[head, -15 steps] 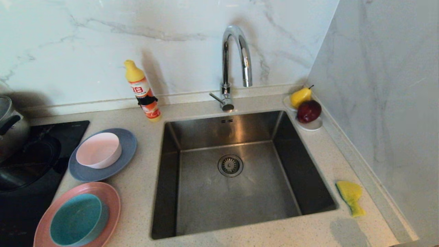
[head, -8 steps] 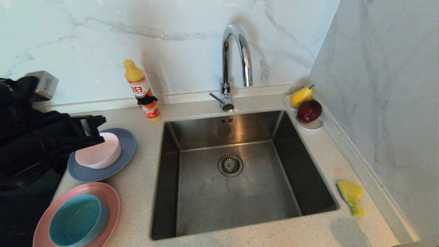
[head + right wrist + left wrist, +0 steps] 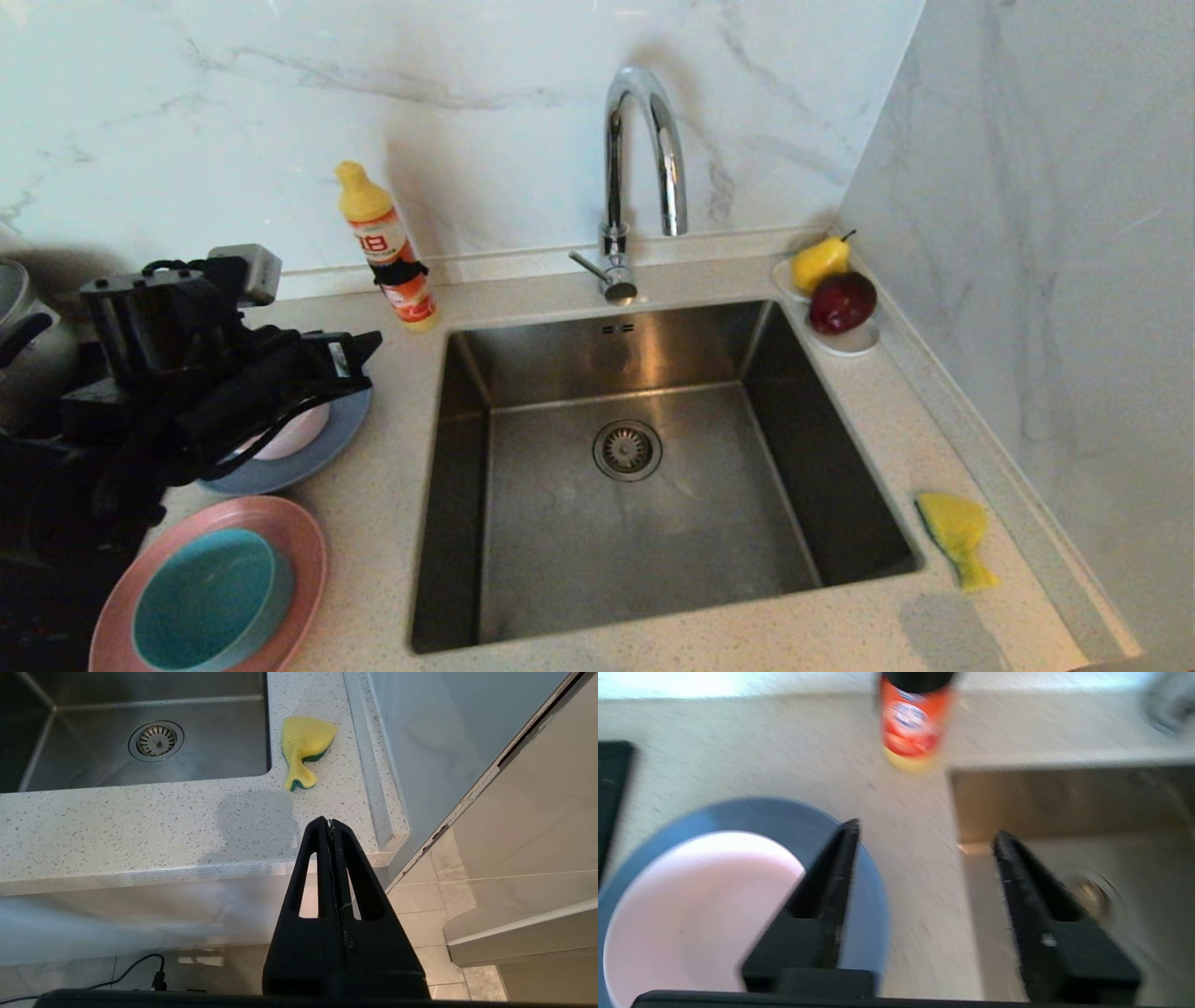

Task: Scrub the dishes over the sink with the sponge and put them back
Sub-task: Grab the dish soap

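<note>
My left gripper (image 3: 362,349) (image 3: 927,830) hovers open over the right rim of the grey-blue plate (image 3: 322,446) (image 3: 784,816), holding nothing. The pale pink bowl (image 3: 291,435) (image 3: 691,905) sits on that plate, mostly hidden under the arm in the head view. Nearer the front, the teal bowl (image 3: 210,597) rests on the pink plate (image 3: 301,546). The steel sink (image 3: 653,541) (image 3: 93,751) lies in the middle. The bent yellow sponge (image 3: 954,534) (image 3: 303,742) lies on the counter right of the sink. My right gripper (image 3: 327,822) is shut and parked off the counter's front edge.
An orange detergent bottle (image 3: 387,247) (image 3: 915,723) stands behind the plates. The chrome faucet (image 3: 639,159) rises behind the sink. A white dish with a pear and an apple (image 3: 836,294) sits in the back right corner. A steel pot (image 3: 19,327) stands far left.
My left arm has swung in from the left and come down over the grey-blue plate and pink bowl, and its jaws have opened. Nothing else has moved.
</note>
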`<state>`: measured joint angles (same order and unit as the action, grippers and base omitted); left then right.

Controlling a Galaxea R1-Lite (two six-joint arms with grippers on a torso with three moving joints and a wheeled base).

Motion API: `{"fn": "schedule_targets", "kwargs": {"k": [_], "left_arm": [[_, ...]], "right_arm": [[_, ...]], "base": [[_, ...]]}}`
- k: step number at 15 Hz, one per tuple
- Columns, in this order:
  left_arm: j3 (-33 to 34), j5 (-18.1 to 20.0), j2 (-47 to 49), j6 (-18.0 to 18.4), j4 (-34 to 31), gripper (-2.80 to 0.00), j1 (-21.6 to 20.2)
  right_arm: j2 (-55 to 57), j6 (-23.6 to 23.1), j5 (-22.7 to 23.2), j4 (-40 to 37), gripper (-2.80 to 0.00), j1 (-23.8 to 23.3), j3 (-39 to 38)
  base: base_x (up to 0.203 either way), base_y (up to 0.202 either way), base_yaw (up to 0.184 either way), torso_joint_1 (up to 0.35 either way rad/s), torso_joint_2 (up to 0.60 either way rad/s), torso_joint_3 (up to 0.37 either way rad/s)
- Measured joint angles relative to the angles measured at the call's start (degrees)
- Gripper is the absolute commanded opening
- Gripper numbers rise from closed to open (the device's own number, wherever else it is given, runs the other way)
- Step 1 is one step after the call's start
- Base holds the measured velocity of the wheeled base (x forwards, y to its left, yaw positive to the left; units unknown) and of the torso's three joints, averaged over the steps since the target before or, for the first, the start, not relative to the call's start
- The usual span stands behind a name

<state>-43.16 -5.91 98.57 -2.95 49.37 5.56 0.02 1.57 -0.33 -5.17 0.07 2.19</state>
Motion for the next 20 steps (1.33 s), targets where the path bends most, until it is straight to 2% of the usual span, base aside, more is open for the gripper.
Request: {"fn": "schedule_targets", "kwargs": {"k": [3, 8, 11, 17, 20], "left_arm": [[-0.19, -2.16, 4.79, 0.34, 7.51, 0.0, -0.18], [-2.14, -2.56, 10.74, 1.65, 13.63, 0.0, -0.44], [-5.66, -4.85, 15.36, 3.28, 18.54, 0.0, -0.44], [-16.65, -5.48, 22.74, 4.02, 19.04, 0.0, -0.35], [-23.05, -8.06, 26.64, 4.02, 18.77, 0.0, -0.39]], "right_arm": [[0.0, 0.0, -0.02, 0.0, -2.8, 0.0, 0.0], [0.0, -0.01, -0.02, 0.0, -2.8, 0.0, 0.01], [0.0, -0.01, -0.02, 0.0, -2.8, 0.0, 0.0], [0.0, 0.0, 0.0, 0.0, -2.8, 0.0, 0.0], [0.0, 0.0, -0.02, 0.0, -2.8, 0.0, 0.0]], "base": [[0.0, 0.0, 0.0, 0.0, 0.0, 0.0], [0.0, 0.0, 0.0, 0.0, 0.0, 0.0], [0.0, 0.0, 0.0, 0.0, 0.0, 0.0], [0.0, 0.0, 0.0, 0.0, 0.0, 0.0], [0.0, 0.0, 0.0, 0.0, 0.0, 0.0]]}}
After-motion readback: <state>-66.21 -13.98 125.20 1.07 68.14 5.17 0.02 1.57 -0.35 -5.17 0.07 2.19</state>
